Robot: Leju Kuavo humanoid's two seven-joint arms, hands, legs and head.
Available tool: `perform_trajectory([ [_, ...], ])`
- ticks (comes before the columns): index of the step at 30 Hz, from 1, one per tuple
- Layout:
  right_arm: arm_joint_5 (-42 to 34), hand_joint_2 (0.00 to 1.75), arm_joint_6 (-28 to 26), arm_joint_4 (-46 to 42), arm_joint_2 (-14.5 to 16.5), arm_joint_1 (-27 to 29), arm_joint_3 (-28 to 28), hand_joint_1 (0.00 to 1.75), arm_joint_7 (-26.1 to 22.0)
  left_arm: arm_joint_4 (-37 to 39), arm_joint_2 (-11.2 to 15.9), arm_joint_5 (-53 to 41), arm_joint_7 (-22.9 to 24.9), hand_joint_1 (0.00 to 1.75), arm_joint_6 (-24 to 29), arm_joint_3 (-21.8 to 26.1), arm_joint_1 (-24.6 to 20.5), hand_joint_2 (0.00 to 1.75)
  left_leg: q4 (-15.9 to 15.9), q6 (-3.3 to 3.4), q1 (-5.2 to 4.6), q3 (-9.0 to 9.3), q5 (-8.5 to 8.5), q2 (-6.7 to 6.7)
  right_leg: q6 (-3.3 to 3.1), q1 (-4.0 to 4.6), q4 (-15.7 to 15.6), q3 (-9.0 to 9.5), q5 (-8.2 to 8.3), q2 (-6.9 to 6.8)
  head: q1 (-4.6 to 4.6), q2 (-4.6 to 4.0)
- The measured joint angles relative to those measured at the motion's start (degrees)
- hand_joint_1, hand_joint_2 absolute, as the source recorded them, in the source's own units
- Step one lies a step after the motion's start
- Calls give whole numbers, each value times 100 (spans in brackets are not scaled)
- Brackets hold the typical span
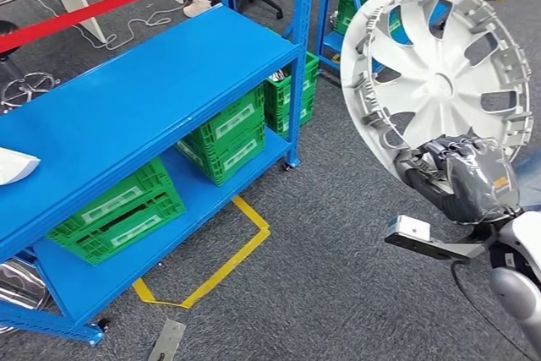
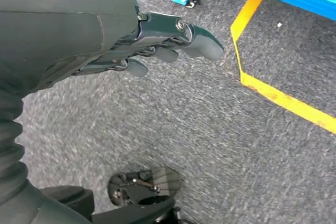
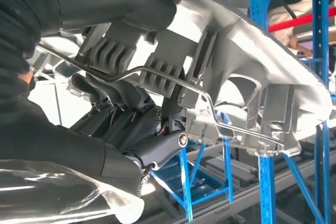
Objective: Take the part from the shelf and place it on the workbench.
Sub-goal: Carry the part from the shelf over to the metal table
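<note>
While the right hand (image 1: 462,177) grips the wheel cover (image 1: 437,69) by its lower rim, the disc stands upright above the fingers, well clear of the blue shelf (image 1: 128,107) and off to its side, presumably lifted out for carrying. It is silvery plastic, round, spoked with cut-outs. Green slatted crates (image 1: 232,133) sit on the lower shelf.

At the left wrist, the left hand (image 2: 158,45) hangs with fingers loosely extended, holding nothing, above coarse grey carpet (image 2: 190,129).

At the right wrist, dark fingers (image 3: 130,119) clasp the cover's ribbed rim beside its wire ring (image 3: 174,82).
</note>
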Motion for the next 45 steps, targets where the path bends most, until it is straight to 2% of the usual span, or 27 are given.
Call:
perform_trajectory([
  [2, -8, 175, 2, -4, -7, 22, -17, 175, -1, 0, -1, 0, -7, 0, -7, 0, -3, 175, -63, 19, 7, 6, 11, 61, 64, -17, 4, -50, 8, 21, -1, 0],
  [4, -23, 175, 7, -9, -25, 30, -43, 175, -1, 0, -7, 1, -15, 0, -11, 0, -10, 175, -113, 65, 30, 21, 45, 131, 118, -17, 235, -180, -151, -110, 22, 0],
  [6, -32, 175, 13, -10, -37, 33, -54, 175, -5, 0, -13, 1, -19, 0, -13, 1, -13, 175, -125, 90, 36, 21, 55, 204, 166, -22, 910, -495, -493, -261, 43, 0],
  [7, -32, 175, 14, -10, -37, 41, -52, 175, -10, 0, -13, 1, -19, 0, -14, 1, -10, 175, -124, 94, 35, 20, 54, 243, 190, -28, 1291, -671, -637, -285, 44, 0],
  [8, -31, 175, 15, -10, -37, 49, -50, 175, -14, 0, -13, 1, -19, 0, -14, 2, -7, 175, -124, 95, 34, 20, 53, 283, 211, -35, 1547, -791, -698, -296, 43, 0],
  [9, -31, 175, 16, -10, -37, 53, -49, 175, -16, 0, -13, 1, -19, 0, -14, 2, -7, 175, -123, 93, 35, 21, 50, 319, 227, -42, 1594, -812, -652, -305, 43, 0],
  [10, -31, 175, 16, -10, -38, 55, -49, 175, -13, 0, -14, 1, -19, 0, -14, 2, -8, 175, -121, 88, 38, 26, 45, 354, 238, -51, 1407, -714, -508, -324, 44, 0],
  [12, -31, 175, 17, -10, -39, 52, -53, 175, -4, 0, -15, 1, -19, 0, -15, 2, -14, 175, -113, 53, 31, 39, 23, 407, 253, -55, 630, -305, -165, -462, 47, 0],
  [14, -31, 175, 16, -12, -41, 49, -58, 175, -1, 1, -13, 1, -19, 0, -16, 2, -15, 175, -81, -1, -6, 32, -1, 450, 211, -36, 90, -12, -37, -591, 49, 0],
  [15, -29, 175, 15, -13, -41, 56, -61, 175, -2, 1, -10, 2, -20, 0, -16, 2, -12, 175, -71, -24, -26, 27, -7, 477, 178, -21, 22, 25, -57, -609, 47, 0],
  [17, -27, 175, 15, -16, -42, 83, -63, 175, -2, 2, -6, 4, -21, 0, -16, 2, -8, 175, -59, -62, -29, 29, -29, 526, 100, -22, 15, 17, -49, -535, 42, 0],
  [19, -26, 175, 15, -22, -42, 102, -64, 175, 2, 2, -4, 5, -22, 0, -16, 2, -7, 175, 133, -110, -8, -33, -198, 450, 25, -31, 9, 17, -39, -469, 31, 0],
  [20, -26, 175, 15, -26, -42, 108, -63, 175, 4, 2, -4, 5, -24, 0, -16, 1, -5, 175, 399, -133, 1, -137, -368, 383, -9, -35, 5, 19, -35, -437, 22, 0],
  [22, -21, 175, 15, -30, -42, 120, -55, 175, 6, 2, -1, 8, -25, 0, -16, 1, 7, 175, 1169, -147, 7, -460, -737, 300, -45, -24, 6, 18, -38, -360, 15, 0],
  [23, -17, 175, 16, -30, -42, 128, -50, 175, 6, 2, 2, 9, -25, 0, -18, 2, 14, 175, 1467, -143, 7, -593, -826, 291, -49, -18, 7, 20, -39, -314, 15, 0],
  [24, -14, 175, 16, -31, -42, 134, -47, 175, 7, 2, 4, 9, -26, 0, -20, 2, 18, 175, 1582, -132, 6, -651, -805, 287, -50, -12, 8, 22, -39, -266, 15, 0],
  [25, -11, 175, 17, -31, -42, 138, -46, 175, 9, 2, 5, 9, -26, 0, -23, 2, 20, 175, 1463, -112, 6, -610, -664, 278, -50, -7, 9, 27, -39, -215, 15, 0],
  [26, -11, 175, 17, -33, -42, 143, -45, 175, 12, 2, 6, 9, -28, 0, -27, 2, 19, 175, 1155, -84, 5, -488, -444, 249, -49, -3, 9, 35, -39, -166, 15, 0],
  [28, -10, 175, 17, -40, -42, 150, -45, 175, 17, 3, 15, 9, -33, 0, -34, 3, 20, 175, 419, -18, 6, -194, -59, 82, -42, 3, 18, 31, -38, -82, 19, 0],
  [29, -8, 175, 17, -45, -42, 155, -46, 175, 19, 3, 19, 9, -37, 0, -38, 3, 19, 175, 170, 1, 6, -97, 16, 9, -29, 0, 26, 11, -32, -46, 17, 0],
  [30, -5, 175, 17, -48, -42, 159, -47, 175, 21, 4, 24, 9, -39, 0, -39, 3, 19, 175, 50, 10, 3, -54, 23, -38, -9, -4, 31, -15, -22, -15, 17, 0],
  [37, 2, 175, 17, -60, -44, 187, -58, 175, 29, 4, 28, 11, -46, 0, -41, 4, 16, 175, -33, 21, 5, -30, 10, 20, 63, -26, 22, -70, 0, 42, 14, 0],
  [40, 21, 175, 23, -94, -51, 229, -64, 175, 52, 4, 37, 11, -63, 0, -57, 10, 20, 175, -129, 88, 35, 14, 58, 241, 186, -34, 1156, -626, -499, -213, 49, 0],
  [41, 28, 175, 26, -99, -50, 235, -59, 175, 60, 4, 40, 11, -67, 0, -62, 12, 22, 175, -131, 94, 30, 20, 54, 310, 216, -37, 1416, -735, -572, -309, 61, 0],
  [42, 32, 175, 26, -102, -50, 238, -54, 175, 62, 4, 41, 11, -67, 0, -63, 14, 22, 175, -129, 86, 32, 28, 46, 353, 227, -44, 1216, -622, -424, -341, 62, 0],
  [43, 33, 175, 26, -104, -50, 237, -55, 175, 65, 4, 38, 11, -67, 0, -63, 15, 21, 175, -126, 70, 33, 38, 35, 380, 232, -49, 794, -401, -246, -408, 62, 0],
  [45, 36, 175, 26, -114, -49, 228, -55, 175, 69, 4, 40, 11, -69, 0, -64, 15, 19, 175, -101, 20, 3, 38, 10, 420, 203, -28, 125, -23, -53, -534, 63, 0],
])
